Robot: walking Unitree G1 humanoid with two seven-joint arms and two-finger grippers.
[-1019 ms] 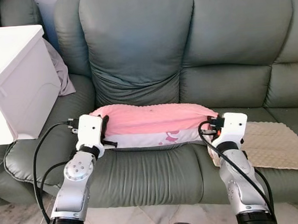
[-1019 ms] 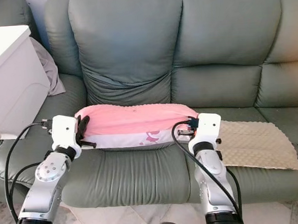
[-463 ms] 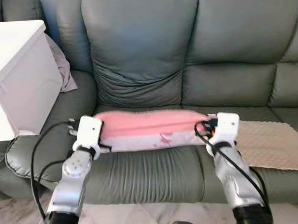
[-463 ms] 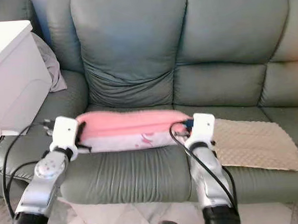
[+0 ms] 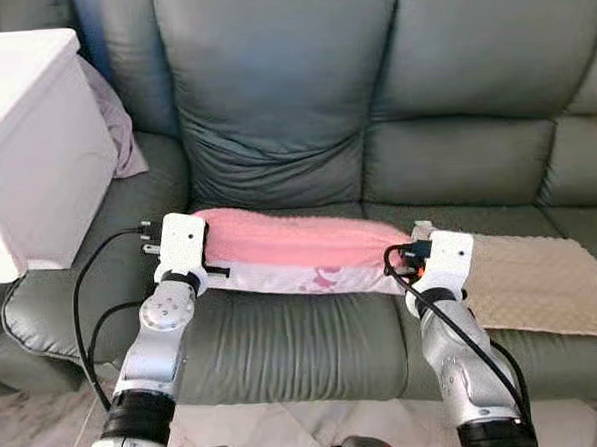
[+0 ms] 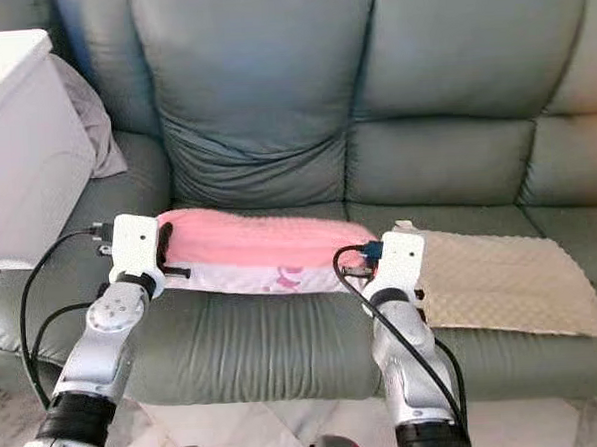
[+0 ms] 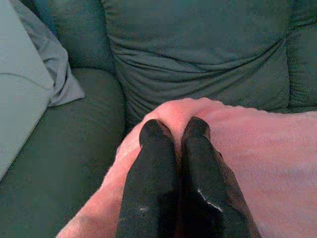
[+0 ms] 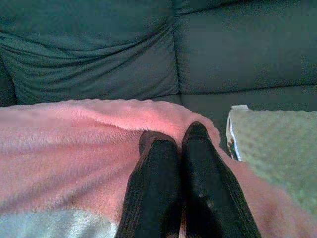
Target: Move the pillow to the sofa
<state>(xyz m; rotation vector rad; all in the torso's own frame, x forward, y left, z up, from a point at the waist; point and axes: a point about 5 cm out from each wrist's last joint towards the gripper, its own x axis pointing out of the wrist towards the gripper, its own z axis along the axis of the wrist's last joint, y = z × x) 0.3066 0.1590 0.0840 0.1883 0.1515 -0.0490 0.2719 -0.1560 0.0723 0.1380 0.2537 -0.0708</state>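
A long pink pillow (image 5: 300,245) with a white underside lies across the front of the grey-green sofa's seat cushion (image 5: 284,334). My left gripper (image 7: 174,131) is shut on the pillow's left end, its black fingers (image 7: 153,173) pinching the pink fabric. At the other end my right gripper (image 8: 173,134) is shut on the pillow too. In the eye views the left wrist block (image 5: 183,246) and the right wrist block (image 5: 441,258) sit at the two ends of the pillow, which rests low against the seat.
A white box (image 5: 29,147) stands on the sofa's left seat, with a grey cloth (image 5: 113,123) behind it. A beige textured mat (image 5: 542,281) covers the right seat. The sofa's back cushions (image 5: 281,84) rise behind the pillow. Tiled floor (image 5: 279,425) shows below.
The view has shifted a little as I moved. The pillow, still held at both ends, now sits lower and farther onto the seat, its right end dipped slightly.
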